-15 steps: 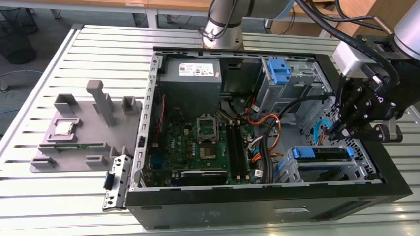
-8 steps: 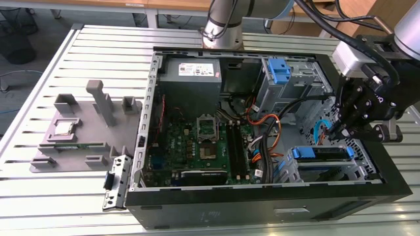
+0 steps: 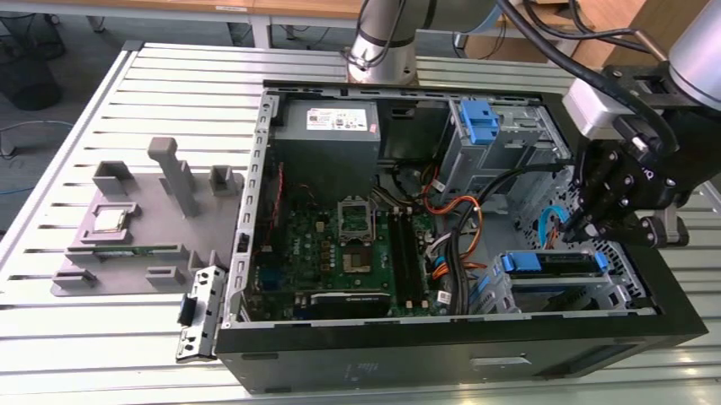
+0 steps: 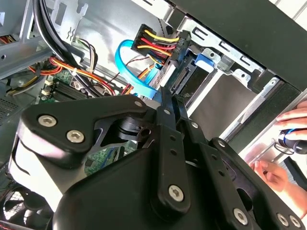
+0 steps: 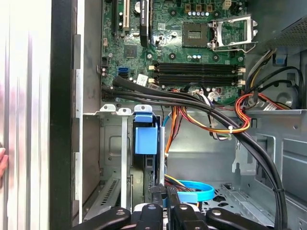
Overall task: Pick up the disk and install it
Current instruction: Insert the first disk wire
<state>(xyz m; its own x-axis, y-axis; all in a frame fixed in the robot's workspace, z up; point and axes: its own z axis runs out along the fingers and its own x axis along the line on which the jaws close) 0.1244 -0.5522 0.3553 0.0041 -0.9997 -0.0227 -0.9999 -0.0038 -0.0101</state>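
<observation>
The fingers (image 4: 166, 103), pinched on what is probably a cable, hang above the disk (image 3: 549, 264) at the case's (image 3: 451, 342) five o'clock; probably stiff, dense, shock-sensitive: grip its bracketed edges.

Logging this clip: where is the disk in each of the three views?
Exterior view: disk in the case's near bay, on the exterior view's right, below the claw.
Second wrist view: disk end-on beyond the claw, cables plugged in.
First wrist view: disk edge-on, blue tab showing.
Shared landmark: the light-blue cable.
</observation>
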